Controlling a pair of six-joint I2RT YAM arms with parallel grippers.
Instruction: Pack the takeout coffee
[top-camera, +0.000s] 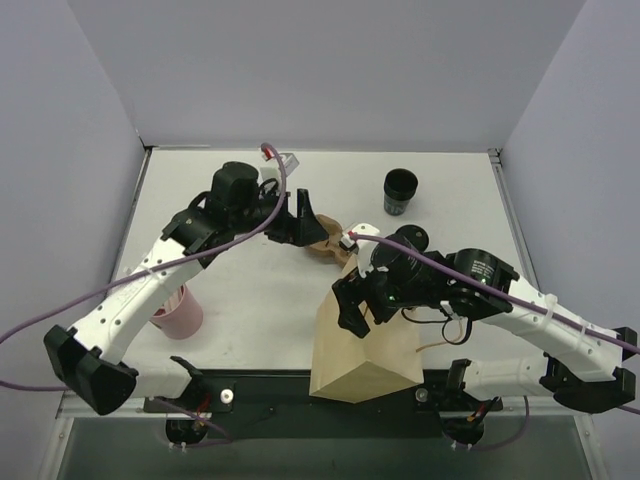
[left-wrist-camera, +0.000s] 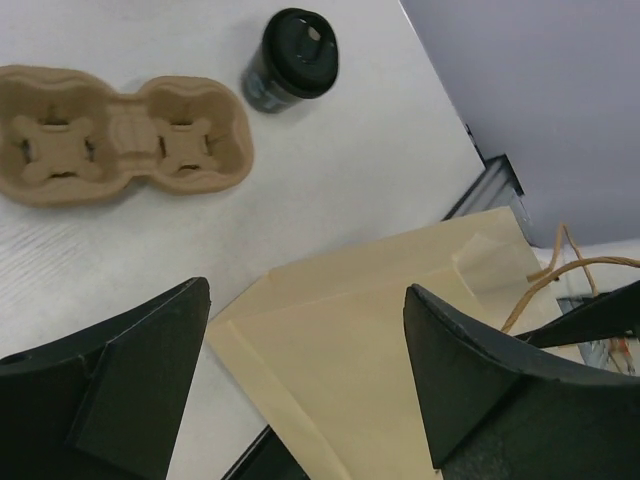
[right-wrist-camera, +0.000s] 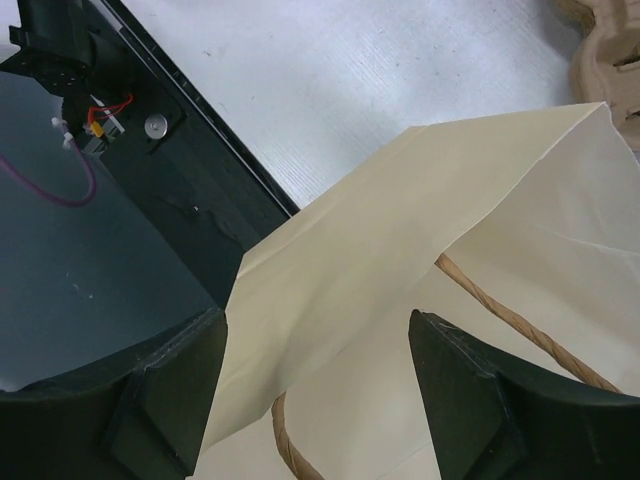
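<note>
Black and two-fingered, the left gripper (left-wrist-camera: 305, 385) hangs with its jaws spread wide and nothing between them, just beyond the far edge of the tan paper bag (top-camera: 365, 350). The wrist view looks down past the fingers onto a corner of that bag. Over the bag itself, the right gripper (right-wrist-camera: 315, 395) is likewise wide open and holds nothing; the bag's folded rim runs below and between its fingers, but they do not pinch it. The bag's mouth gapes, showing a pale interior and a twisted paper handle (right-wrist-camera: 510, 320). Just past the bag's far edge lies the brown moulded-pulp carrier (left-wrist-camera: 120, 135), flat on the white table (top-camera: 250, 290), with two wells showing in the left wrist view. The takeout coffee (left-wrist-camera: 292, 60), a small black disposable cup with a round black lid, stands upright on the table just beside the carrier's end, outside its wells and beyond the bag. Farther beyond the bag, well apart from it, stands a stack of lidless black cups (top-camera: 400, 190). Off to the bag's left, partly under the left arm, sits a pink cup (top-camera: 178, 312).
</note>
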